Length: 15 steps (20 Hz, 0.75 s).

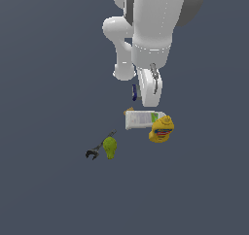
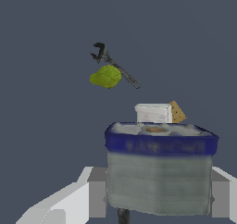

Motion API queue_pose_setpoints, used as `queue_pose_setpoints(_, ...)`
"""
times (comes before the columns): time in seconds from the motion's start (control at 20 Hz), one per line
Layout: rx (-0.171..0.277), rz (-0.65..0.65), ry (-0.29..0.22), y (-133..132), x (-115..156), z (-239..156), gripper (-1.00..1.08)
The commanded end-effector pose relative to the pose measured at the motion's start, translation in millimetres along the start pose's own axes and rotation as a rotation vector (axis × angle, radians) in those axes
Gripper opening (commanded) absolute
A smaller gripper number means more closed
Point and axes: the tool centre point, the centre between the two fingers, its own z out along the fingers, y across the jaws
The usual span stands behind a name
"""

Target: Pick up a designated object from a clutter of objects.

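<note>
The designated object (image 2: 159,172) is a small dark-blue and whitish-grey item. In the wrist view it fills the space between my fingers (image 2: 95,193), held on both sides. In the exterior view it shows as a small blue sliver (image 1: 134,92) beside the white hand, lifted above the clutter. My gripper (image 1: 138,94) is shut on it. Below lie the white bottle with green label (image 1: 143,119), the yellow container with red-blue label (image 1: 162,129), the green pear-like lump (image 1: 110,147), the black tool (image 1: 98,147) and the tan block (image 1: 129,111).
The wrist view shows the white bottle's end (image 2: 153,113), the tan block (image 2: 177,111), the green lump (image 2: 106,77) and the black tool (image 2: 113,63) on the dark grey floor (image 1: 48,190). The arm's white links (image 1: 151,30) fill the upper middle of the exterior view.
</note>
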Motion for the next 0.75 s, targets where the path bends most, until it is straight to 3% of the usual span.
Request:
queue_pose_setpoints(0.0, -0.001, 0.000, -0.001, -3.2, -12.0, -18.4, -1.00)
queue_pose_setpoints(0.7, -0.001, -0.001, -0.003, -13.8, -39.4, -59.4, -1.00)
